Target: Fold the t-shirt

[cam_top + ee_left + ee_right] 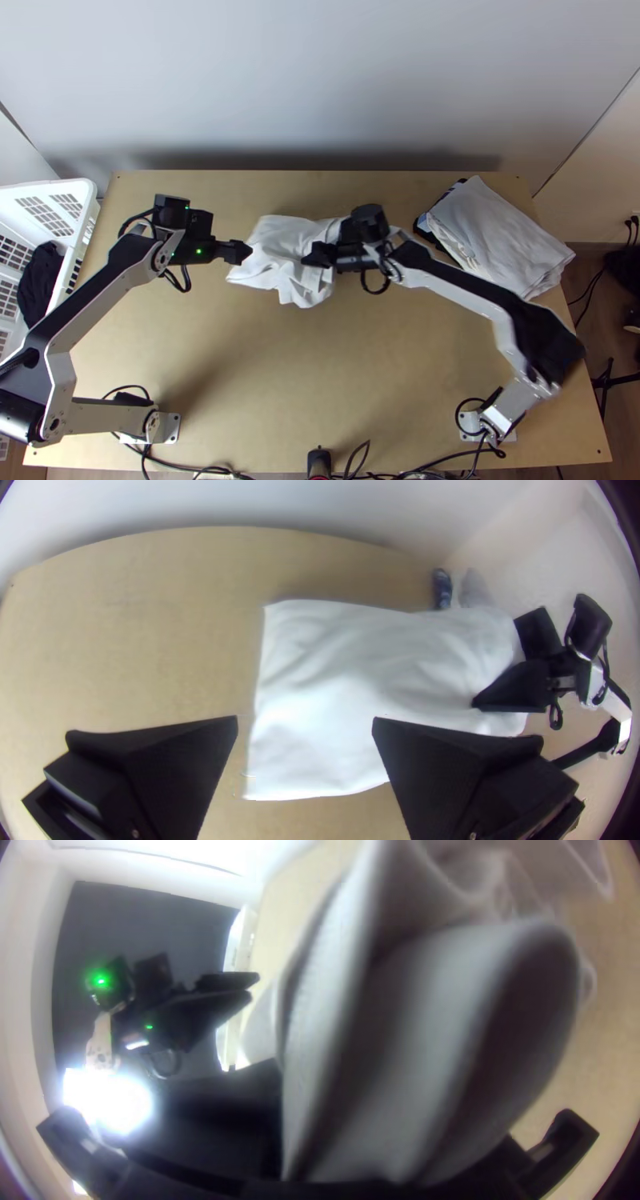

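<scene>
- You have two arms, left (88, 300) and right (470, 298).
- You have two grippers, left gripper (242, 252) and right gripper (310, 258).
- You have one white t-shirt (276, 250).
- You have one cloth pile (500, 240).
- You see one basket (82, 192).
- You see one black cloth (40, 280).
- You have one table (344, 376).

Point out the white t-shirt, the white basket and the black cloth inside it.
White t-shirt (360, 673): left wrist view, its middle.
White basket (86, 190): top view, its rim.
Black cloth (40, 278): top view, its middle.
</scene>
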